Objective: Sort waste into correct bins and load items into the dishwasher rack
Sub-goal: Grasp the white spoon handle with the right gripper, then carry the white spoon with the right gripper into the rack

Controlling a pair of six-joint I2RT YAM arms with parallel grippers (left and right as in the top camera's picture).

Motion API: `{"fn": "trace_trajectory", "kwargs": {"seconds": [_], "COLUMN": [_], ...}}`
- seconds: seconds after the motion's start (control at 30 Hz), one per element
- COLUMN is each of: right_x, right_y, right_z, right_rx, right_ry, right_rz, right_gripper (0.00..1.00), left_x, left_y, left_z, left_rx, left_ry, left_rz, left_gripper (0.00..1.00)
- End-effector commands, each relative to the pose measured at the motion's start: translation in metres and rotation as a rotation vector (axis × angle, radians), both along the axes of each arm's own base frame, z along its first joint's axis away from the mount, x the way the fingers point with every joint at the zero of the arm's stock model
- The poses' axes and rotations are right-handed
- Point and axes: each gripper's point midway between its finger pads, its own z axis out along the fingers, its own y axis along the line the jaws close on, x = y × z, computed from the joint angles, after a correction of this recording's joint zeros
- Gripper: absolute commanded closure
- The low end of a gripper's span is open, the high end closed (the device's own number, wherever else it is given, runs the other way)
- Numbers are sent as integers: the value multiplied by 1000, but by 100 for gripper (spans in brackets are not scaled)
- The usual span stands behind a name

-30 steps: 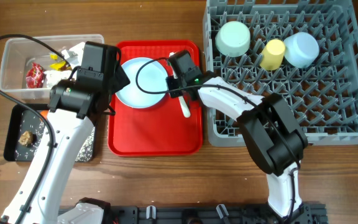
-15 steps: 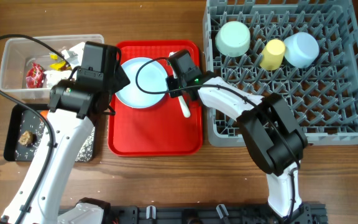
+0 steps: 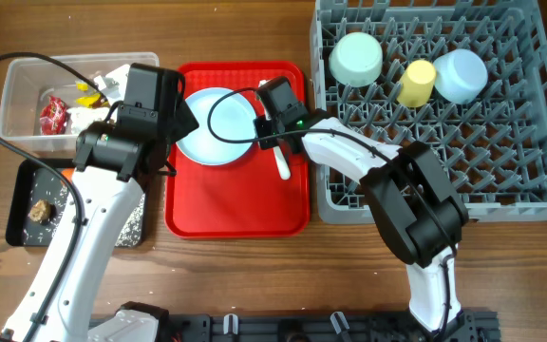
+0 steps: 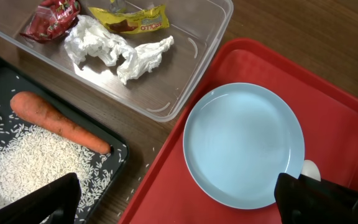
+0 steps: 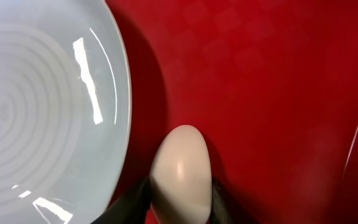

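My right gripper (image 3: 272, 122) is closing on the white spoon (image 3: 282, 163) over the red tray, just right of the light blue plate (image 3: 218, 125). In the right wrist view the spoon's bowl (image 5: 180, 171) sits between the fingers (image 5: 180, 202), beside the plate (image 5: 42, 106). My left gripper (image 4: 179, 202) is open and empty, hovering over the tray's left edge near the plate (image 4: 244, 143). The clear tub (image 4: 204, 56) holds tissue (image 4: 114, 50) and red and yellow wrappers. The black tray (image 3: 27, 228) holds the carrot (image 4: 58, 121), rice (image 4: 23, 162) and a brown lump (image 3: 39, 211).
The grey rack (image 3: 444, 142) at the right holds the pale green bowl (image 3: 356, 59), the yellow cup (image 3: 417, 83) and the light blue bowl (image 3: 461, 75). The flat red tray (image 3: 235, 199) lies between the bins and the rack. A few rice grains lie on the table.
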Motion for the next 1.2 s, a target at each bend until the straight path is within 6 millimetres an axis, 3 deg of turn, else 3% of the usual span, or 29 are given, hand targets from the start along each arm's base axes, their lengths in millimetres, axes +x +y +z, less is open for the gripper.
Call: {"fn": "trace_trajectory", "kwargs": {"seconds": [0.0, 0.47, 0.63, 0.8, 1.03, 1.17], "right_x": [-7, -5, -3, 4, 2, -6], "right_y": [-3, -2, -1, -2, -11, -38], "right_z": [-19, -15, -5, 22, 105, 153], "right_rx": [-22, -17, -4, 6, 10, 3], "right_ry": [38, 31, 13, -46, -176, -215], "right_rz": [-20, -21, -20, -32, 32, 19], "right_gripper": [69, 81, 93, 96, 96, 96], "left_x": [-1, -1, -1, -1, -1, -1], "left_y": [5, 5, 5, 5, 5, 5], "left_z": [10, 10, 10, 10, 10, 10], "left_rx": [4, 4, 4, 4, 4, 4], "left_ry": [-33, -33, -33, -33, -33, -33], "left_rz": [21, 21, 21, 21, 21, 21], "left_gripper": [0, 0, 0, 0, 0, 0]}}
